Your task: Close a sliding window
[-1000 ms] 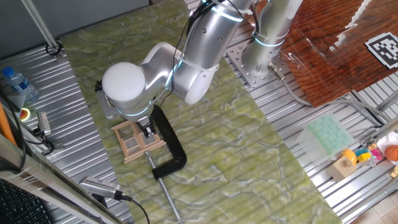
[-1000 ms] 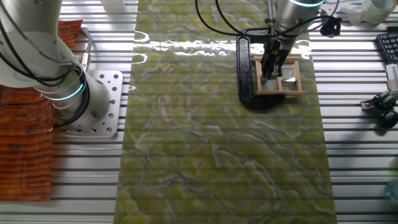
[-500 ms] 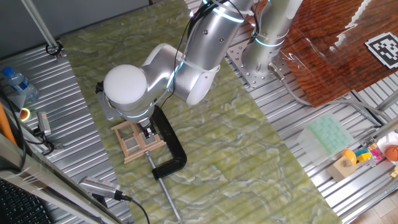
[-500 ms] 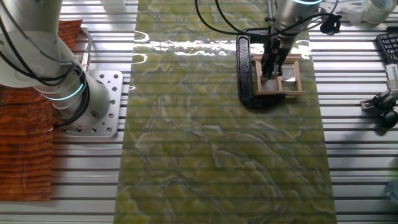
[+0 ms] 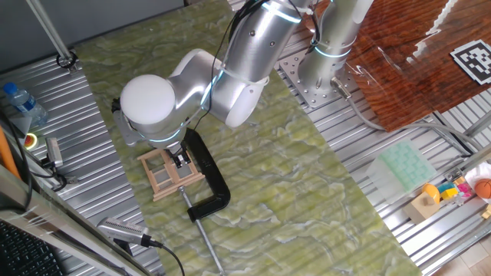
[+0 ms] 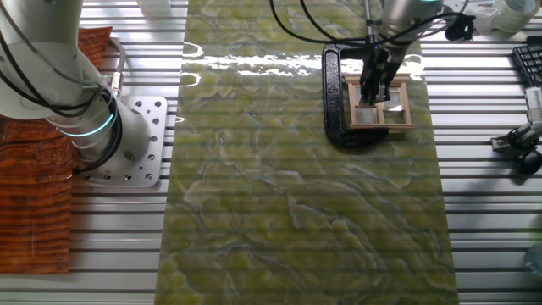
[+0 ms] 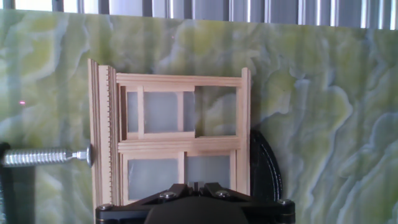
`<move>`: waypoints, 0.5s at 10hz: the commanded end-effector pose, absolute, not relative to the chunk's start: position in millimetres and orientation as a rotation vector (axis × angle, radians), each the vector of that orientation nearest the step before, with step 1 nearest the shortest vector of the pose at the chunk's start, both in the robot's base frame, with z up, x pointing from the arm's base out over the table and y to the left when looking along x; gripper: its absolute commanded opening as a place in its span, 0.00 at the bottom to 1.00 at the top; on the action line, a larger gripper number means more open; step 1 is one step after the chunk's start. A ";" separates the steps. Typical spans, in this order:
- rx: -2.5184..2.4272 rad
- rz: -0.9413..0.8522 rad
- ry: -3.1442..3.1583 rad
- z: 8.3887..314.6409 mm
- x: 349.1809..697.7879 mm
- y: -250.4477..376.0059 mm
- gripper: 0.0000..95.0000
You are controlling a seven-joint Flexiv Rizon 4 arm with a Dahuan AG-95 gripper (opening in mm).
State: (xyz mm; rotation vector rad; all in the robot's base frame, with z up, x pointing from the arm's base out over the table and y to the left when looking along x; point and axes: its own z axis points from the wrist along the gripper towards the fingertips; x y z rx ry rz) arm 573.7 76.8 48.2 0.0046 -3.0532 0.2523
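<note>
The sliding window [image 7: 180, 137] is a small pale wooden frame lying flat on the green marbled mat. A black C-clamp [image 5: 211, 180] holds it in place. The upper sash sits to the left in the hand view and leaves an open gap at the upper right [image 7: 214, 112]. My gripper [image 7: 198, 185] is shut, fingertips together and empty, over the window's panes, by the middle bar. In one fixed view the gripper [image 5: 181, 161] points down onto the window [image 5: 165, 178]. In the other fixed view the gripper [image 6: 373, 85] stands over the window [image 6: 379, 108] beside the clamp [image 6: 334, 93].
The clamp's metal screw [image 7: 43, 155] presses on the window's left side and sticks out toward the mat's edge [image 5: 205, 241]. A water bottle [image 5: 23, 103] and tools lie on the ribbed metal table at the left. The arm's base [image 6: 127, 140] and a wooden board [image 5: 414, 69] are farther off.
The gripper and wrist have risen a little over the window. The window and clamp have not visibly moved.
</note>
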 end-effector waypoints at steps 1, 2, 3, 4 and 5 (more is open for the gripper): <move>0.010 0.214 -3.054 61.6 574.9 77.3 0.00; 0.011 0.173 -3.061 73.4 575.5 78.1 0.00; -0.009 0.111 -3.066 83.9 575.7 79.0 0.00; -0.016 0.083 -3.066 89.3 575.6 79.6 0.00; -0.017 0.060 -3.067 99.3 574.3 82.8 0.00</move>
